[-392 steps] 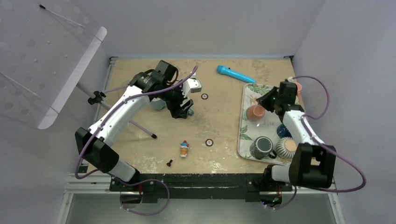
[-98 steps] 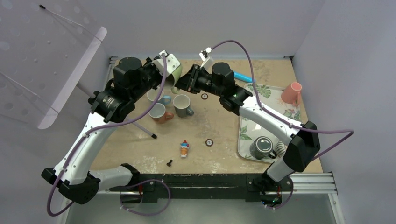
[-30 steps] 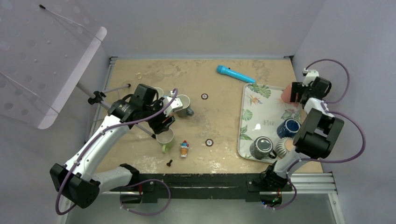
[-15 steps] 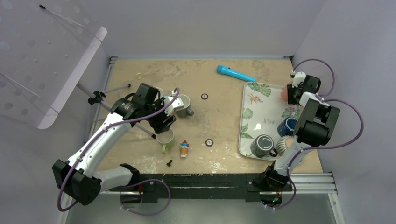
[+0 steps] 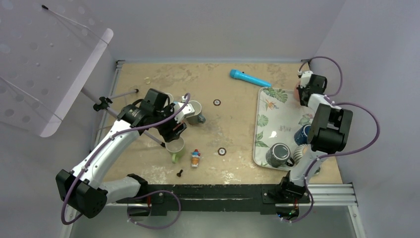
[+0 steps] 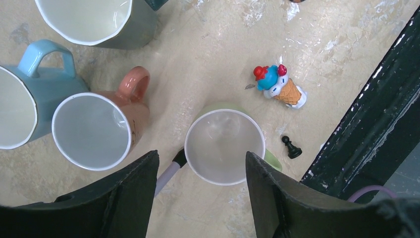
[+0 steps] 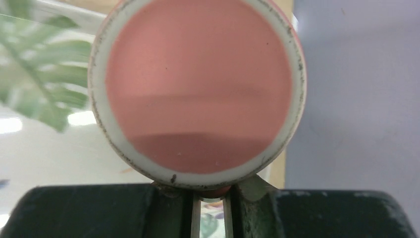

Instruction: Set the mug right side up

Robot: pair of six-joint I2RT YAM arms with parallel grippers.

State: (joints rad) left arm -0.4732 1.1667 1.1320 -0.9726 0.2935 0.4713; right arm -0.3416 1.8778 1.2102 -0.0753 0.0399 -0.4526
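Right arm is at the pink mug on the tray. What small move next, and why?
Probably a short move to the left, carrying the mug. The right gripper looks pinched on the handle of the salmon-pink ceramic mug, whose base faces the wrist camera, so it is upside down at the far corner of the leaf-print tray. Moving it over first would give room to roll it upright.

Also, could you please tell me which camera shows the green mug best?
The left wrist view: the green mug stands upright mid-frame, its white inside open to view. The top external view shows it small and partly hidden. The right wrist view does not show it.
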